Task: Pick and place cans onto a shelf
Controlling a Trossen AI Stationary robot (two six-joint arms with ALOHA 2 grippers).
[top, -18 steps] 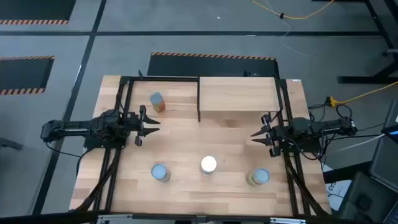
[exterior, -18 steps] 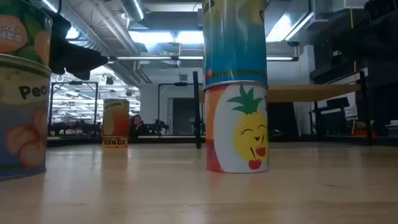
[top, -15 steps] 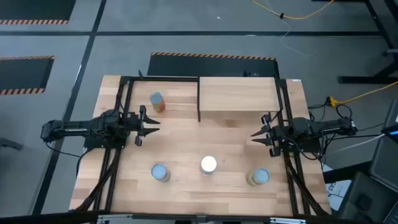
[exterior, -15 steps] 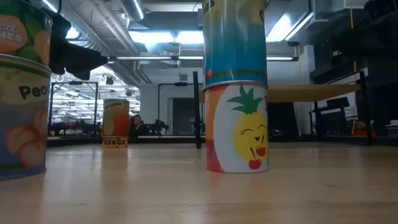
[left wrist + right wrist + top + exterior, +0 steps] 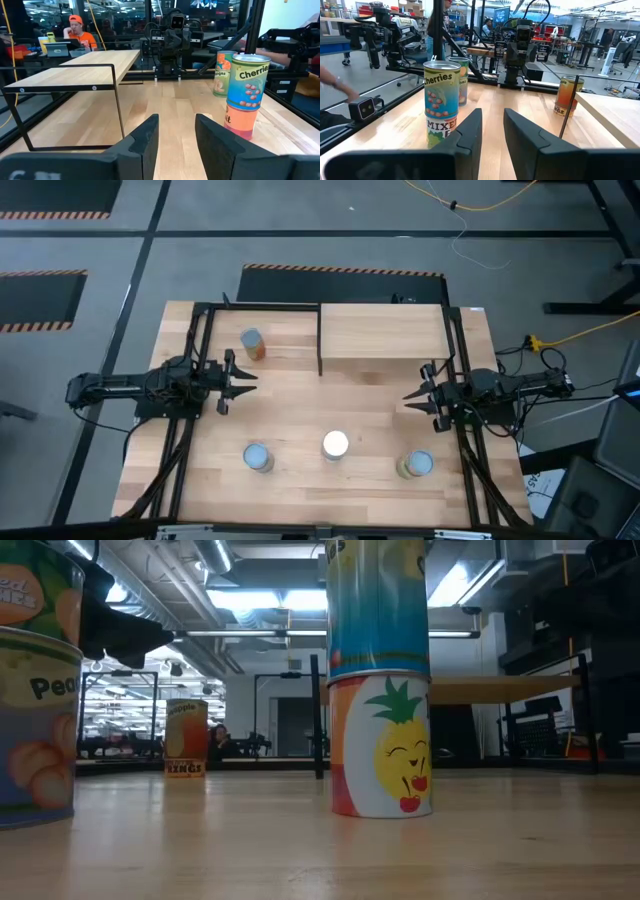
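Note:
The shelf point(image 5: 382, 335) stands at the table's far right. A lone orange can point(image 5: 252, 345) stands upright on the table to its left. Three can stacks stand near the front edge: left point(image 5: 257, 457), middle point(image 5: 335, 445) and right point(image 5: 415, 465). In the low view the middle stack point(image 5: 380, 680) is a blue can on a pineapple can. My left gripper point(image 5: 243, 381) is open and empty at the table's left, pointing right. My right gripper point(image 5: 408, 397) is open and empty at the table's right, pointing left. Each wrist view shows a "Cherries" can point(image 5: 245, 90) point(image 5: 441, 95) on top of another can.
A black frame point(image 5: 195, 360) runs along both sides of the table. The shelf's thin black leg point(image 5: 117, 100) stands ahead of my left gripper. Bare tabletop point(image 5: 320, 405) lies between the two grippers. People and other robot stations show in the room beyond.

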